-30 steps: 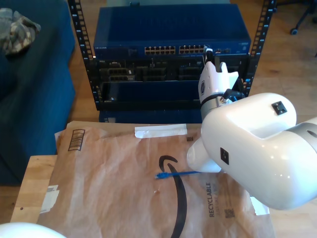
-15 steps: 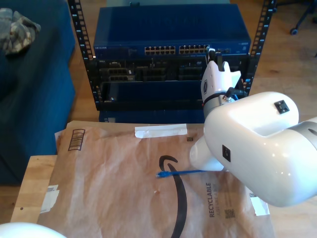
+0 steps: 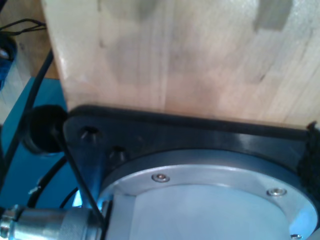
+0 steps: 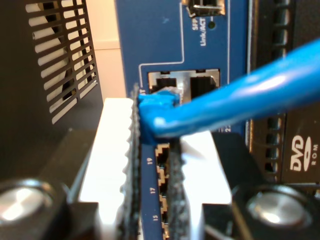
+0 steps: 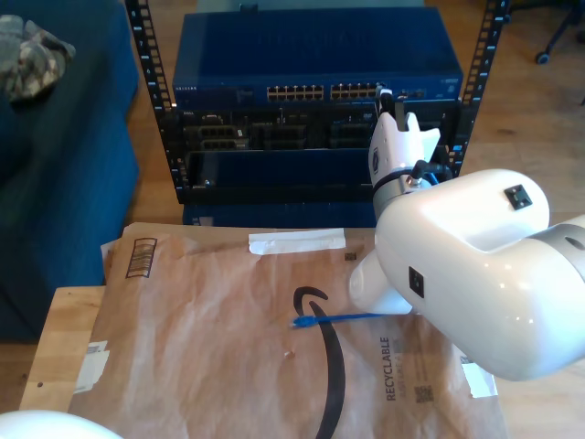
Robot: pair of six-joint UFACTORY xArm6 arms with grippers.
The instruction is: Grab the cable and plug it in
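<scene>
My second gripper (image 4: 154, 134) is shut on the bright blue cable (image 4: 235, 97) just behind its plug (image 4: 159, 99). The plug tip is at an open port (image 4: 165, 81) of the blue switch (image 4: 160, 35); I cannot tell how far in it is. In the exterior view the second gripper (image 5: 387, 99) is up against the right end of the switch's port row (image 5: 320, 91). The cable's other end (image 5: 315, 320) lies loose on the brown paper (image 5: 210, 329), trailing under the second arm (image 5: 466, 274).
The switch (image 5: 315, 55) sits in a black rack (image 5: 274, 165) above other dark units. A wooden table edge (image 5: 55, 338) shows under the paper. A blue couch (image 5: 55, 183) fills the exterior view's left. The first wrist view faces wood (image 3: 175, 55) and a round metal base (image 3: 200, 200).
The second gripper edged slightly right along the port row and came back. The cable's loose end on the paper shifted a little to the exterior view's right.
</scene>
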